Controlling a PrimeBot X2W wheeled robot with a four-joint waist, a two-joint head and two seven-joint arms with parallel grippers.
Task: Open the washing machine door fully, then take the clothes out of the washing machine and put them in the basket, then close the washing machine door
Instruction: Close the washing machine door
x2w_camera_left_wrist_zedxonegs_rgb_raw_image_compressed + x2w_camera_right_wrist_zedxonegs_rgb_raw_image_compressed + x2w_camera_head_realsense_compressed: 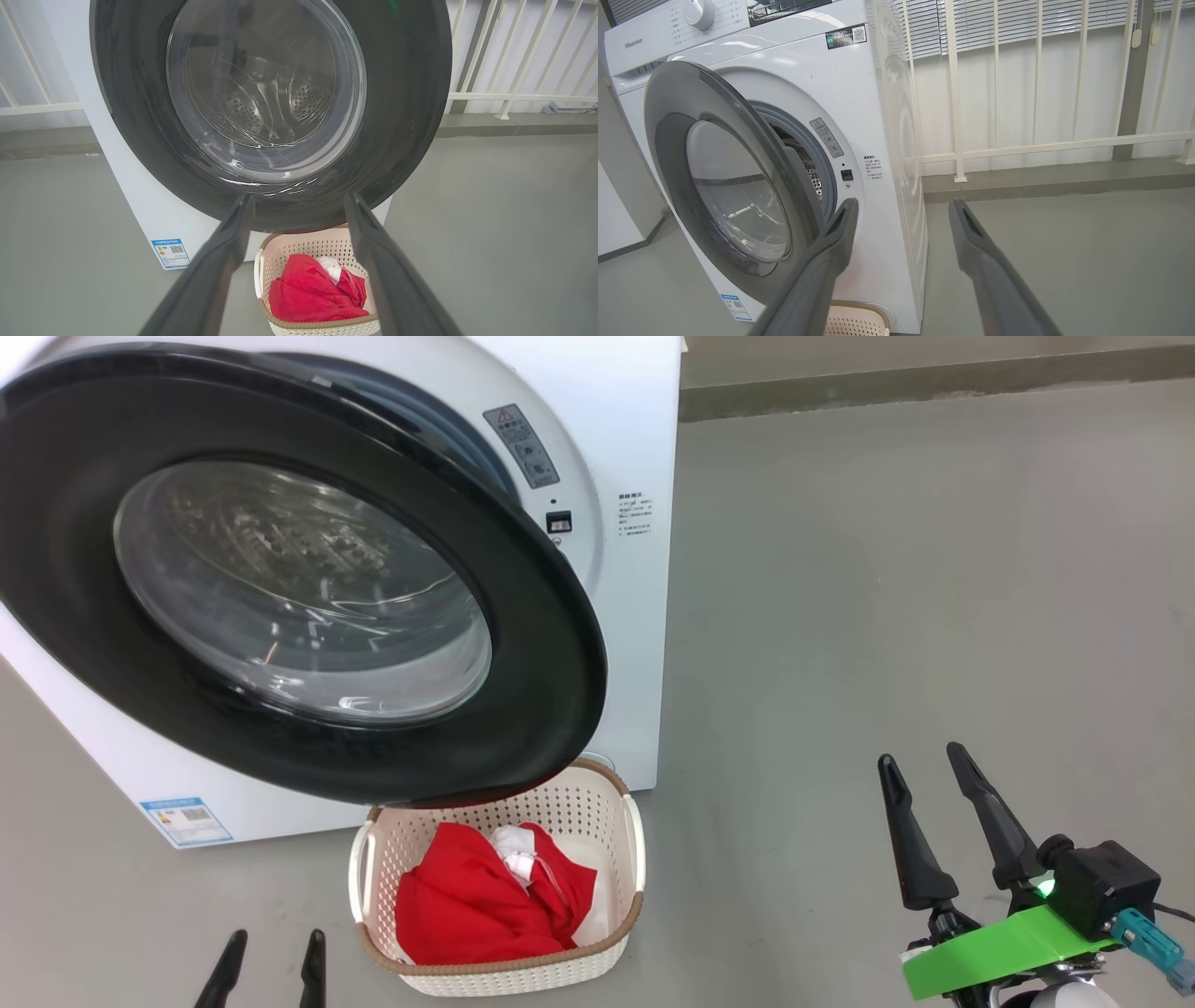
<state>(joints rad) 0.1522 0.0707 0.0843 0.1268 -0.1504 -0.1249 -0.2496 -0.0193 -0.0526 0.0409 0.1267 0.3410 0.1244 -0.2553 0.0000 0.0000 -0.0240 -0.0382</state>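
Observation:
The washing machine door (280, 579) with its black rim and clear bowl window stands well open on the white washing machine (625, 392). Below the door's lower edge sits the basket (633, 859), holding the clothes (467, 905): red fabric with a small white piece. My left gripper (273, 947) is open at the lower left, apart from the basket. My right gripper (920, 761) is open over bare floor at the right. The door (261, 93) fills the left wrist view above the basket (303, 245) and clothes (308, 294).
Grey floor (934, 569) spreads to the right of the machine. A white railing (1017, 149) runs along a raised kerb behind. The door (728, 186) hangs over the basket's (859, 322) back rim.

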